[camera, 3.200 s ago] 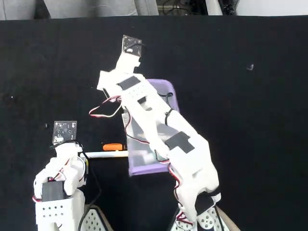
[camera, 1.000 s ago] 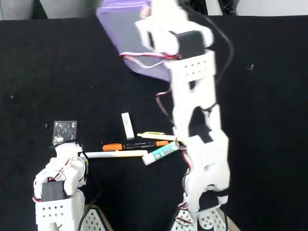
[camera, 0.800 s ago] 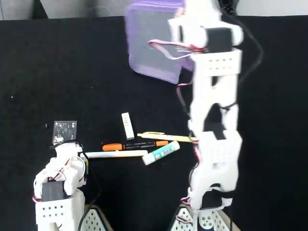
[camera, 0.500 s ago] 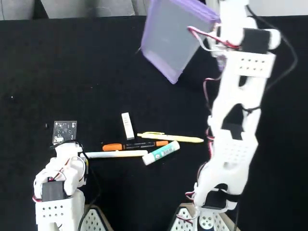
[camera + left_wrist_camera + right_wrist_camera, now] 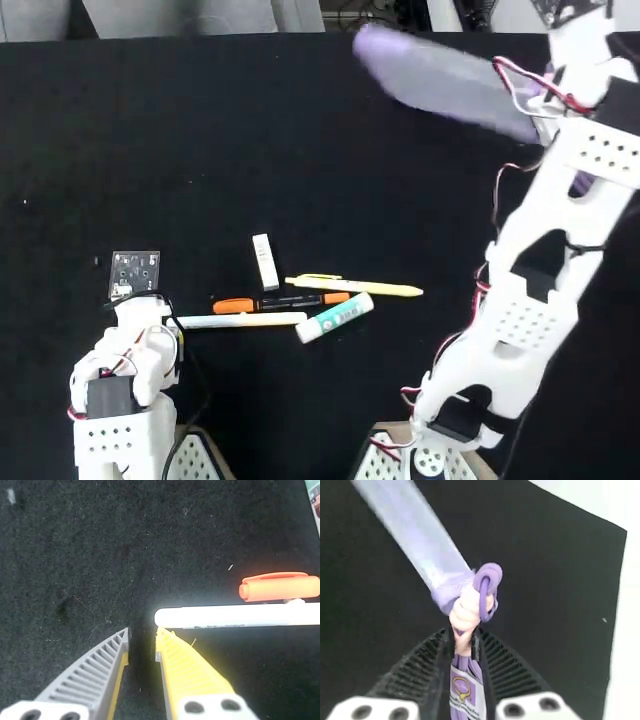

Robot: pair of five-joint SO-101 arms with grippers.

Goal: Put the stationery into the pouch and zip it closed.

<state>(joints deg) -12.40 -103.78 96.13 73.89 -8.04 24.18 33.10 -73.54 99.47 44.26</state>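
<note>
Purple pouch [image 5: 440,75] hangs upper right, clenched in the right hand [image 5: 462,634]; stationery [image 5: 290,300] lies lower centre on the bench [image 5: 150,130] (nothing packed or zipped).

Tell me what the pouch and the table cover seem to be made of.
The pouch: probably soft plastic sheet, pale lilac and translucent, with a woven-looking purple trim and loop at one end. The table cover: probably felt-like cloth, matte black; lint and fibres cling to it.

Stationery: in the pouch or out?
Out. Yellow pen and glue stick lie on the table; the right tool holds the pouch aloft.
</note>
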